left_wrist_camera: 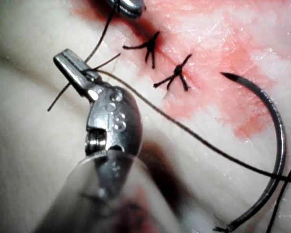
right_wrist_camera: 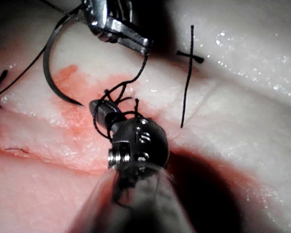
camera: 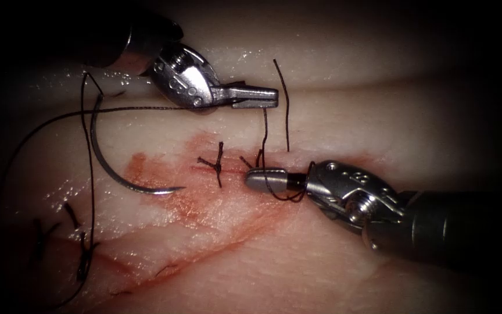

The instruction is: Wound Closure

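My left tool (camera: 273,97) is shut on the thread (camera: 264,131) above the cut (camera: 233,170); the thread drops from its jaws to the stitch site. The same grip shows in the left wrist view (left_wrist_camera: 64,59). My right tool (camera: 251,179) lies shut over the cut, with a loop of thread (camera: 286,196) wound round its jaws, as the right wrist view (right_wrist_camera: 94,108) confirms. Held by neither tool, the curved needle (camera: 107,168) rests on the tissue left of the stitches, out of the tissue, tip to the right. A tied knot (camera: 217,164) sits just left of the right tool's tip.
A short loose piece of thread lies on the tissue right of the left tool. The long thread (camera: 42,123) trails left from the left jaws past the needle's tail. Older stitches (camera: 82,259) lie lower left. Red fluid (camera: 164,174) stains the tissue around the cut.
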Controlling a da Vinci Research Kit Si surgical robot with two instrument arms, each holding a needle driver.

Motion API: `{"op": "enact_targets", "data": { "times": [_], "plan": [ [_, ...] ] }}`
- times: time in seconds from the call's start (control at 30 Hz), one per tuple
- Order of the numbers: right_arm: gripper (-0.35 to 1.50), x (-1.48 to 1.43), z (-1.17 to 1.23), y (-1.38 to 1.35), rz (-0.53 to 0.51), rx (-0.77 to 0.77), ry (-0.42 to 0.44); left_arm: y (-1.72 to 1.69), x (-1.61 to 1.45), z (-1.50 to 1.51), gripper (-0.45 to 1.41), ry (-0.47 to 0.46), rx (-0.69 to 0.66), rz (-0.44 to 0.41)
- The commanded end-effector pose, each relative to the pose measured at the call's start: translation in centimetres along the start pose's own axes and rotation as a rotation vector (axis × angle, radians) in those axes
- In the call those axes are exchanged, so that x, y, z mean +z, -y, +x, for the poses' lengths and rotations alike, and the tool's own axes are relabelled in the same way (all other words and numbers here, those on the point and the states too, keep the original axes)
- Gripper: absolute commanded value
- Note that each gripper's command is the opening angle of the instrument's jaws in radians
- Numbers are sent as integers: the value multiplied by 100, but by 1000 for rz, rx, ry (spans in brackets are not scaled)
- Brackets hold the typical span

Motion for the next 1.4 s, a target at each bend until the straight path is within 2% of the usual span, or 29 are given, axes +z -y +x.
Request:
{"op": "enact_targets", "data": {
  "times": [0.03,0.13,0.17,0.2,0.23,0.27,0.3,0.37,0.4,0.43,0.7,0.8,0.93,1.07,1.23,1.4],
  "plan": [
    [-35,12,-11,-3,11,29,-44,0,7,-7,-45,1,-1,0],
    [-35,15,-17,-4,76,97,-198,-7,11,-11,-45,18,-4,4],
    [-10,17,-17,-3,67,98,-186,-9,13,-12,-45,25,-8,5],
    [-3,19,-19,-3,69,79,-195,-13,12,-14,-45,34,-15,7],
    [42,21,-19,-3,66,67,-197,-13,11,-14,-45,39,-15,8],
    [47,22,-21,-2,65,53,-198,-12,6,-13,-45,47,-17,12],
    [39,22,-21,-2,64,53,-198,-11,4,-12,-45,48,-19,13],
    [37,22,-20,-3,64,47,-198,-11,0,-9,-45,51,-22,17],
    [-6,21,-19,-4,64,48,-198,-11,-2,-8,-45,50,-23,17],
    [-35,21,-19,-4,65,48,-198,-11,-3,-7,-45,48,-23,19],
    [-35,24,-10,3,50,-69,-200,-22,3,-9,-45,105,-14,42],
    [-35,27,-5,12,43,-83,-201,-32,5,-12,-45,126,-29,49],
    [-35,34,6,27,22,-195,-204,-49,4,-22,-45,163,-46,59],
    [-35,30,11,27,21,-237,-201,-64,1,-25,-45,173,-67,58],
    [-35,32,14,24,16,-271,-201,-77,1,-21,-45,183,-78,70],
    [-35,39,24,24,-3,-350,-202,-83,4,3,-45,164,-91,127]
  ]
}}
